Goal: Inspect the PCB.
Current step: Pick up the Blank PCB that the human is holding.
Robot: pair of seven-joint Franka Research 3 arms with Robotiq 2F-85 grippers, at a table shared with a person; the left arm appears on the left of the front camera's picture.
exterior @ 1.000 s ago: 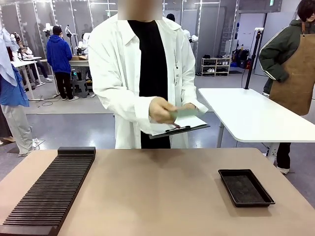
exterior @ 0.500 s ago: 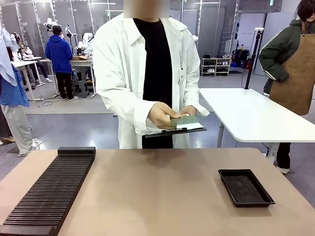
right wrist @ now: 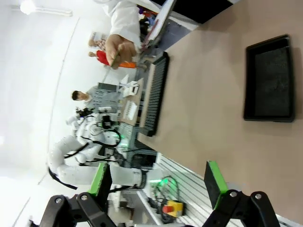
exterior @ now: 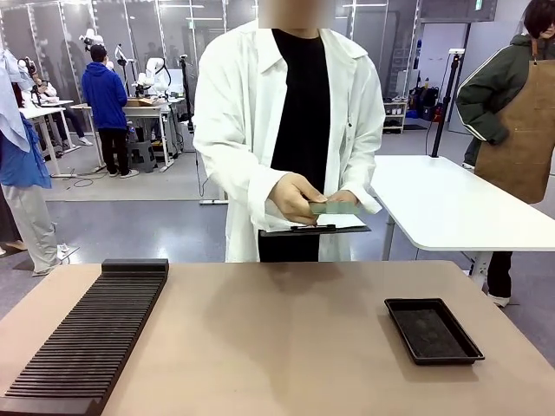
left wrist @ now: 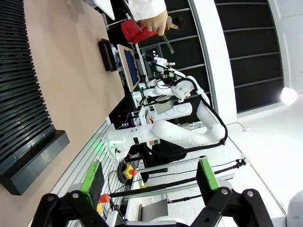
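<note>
A: At the table's (exterior: 286,364) left end, what is there?

B: A black slotted rack (exterior: 87,338), running from the near edge toward the far edge.

A: And the left gripper (left wrist: 150,176)?

B: It hangs off the table surface, touching nothing. Its jaws are spread wide, and there is only air between the green pads (left wrist: 93,176).

A: Where is the PCB (exterior: 334,208)?

B: Beyond the table's far edge, about the middle, and above table height. A person in a white coat (exterior: 251,121) stands there. One hand (exterior: 297,198) pinches the end of the board that is toward the table's left and holds it roughly level. It sits just above a clipboard (exterior: 316,228) with white paper.

A: Is the other hand on the board too?

B: It is at the clipboard's far end, close to the board. I cannot tell whether it touches it.

A: What is on the right?

B: A shallow black tray (exterior: 432,329) lies flat on the table's right part, well apart from the rack.

A: And the right gripper (right wrist: 157,182)?

B: It is also up off the table, with its fingers fully parted and nothing in them.
</note>
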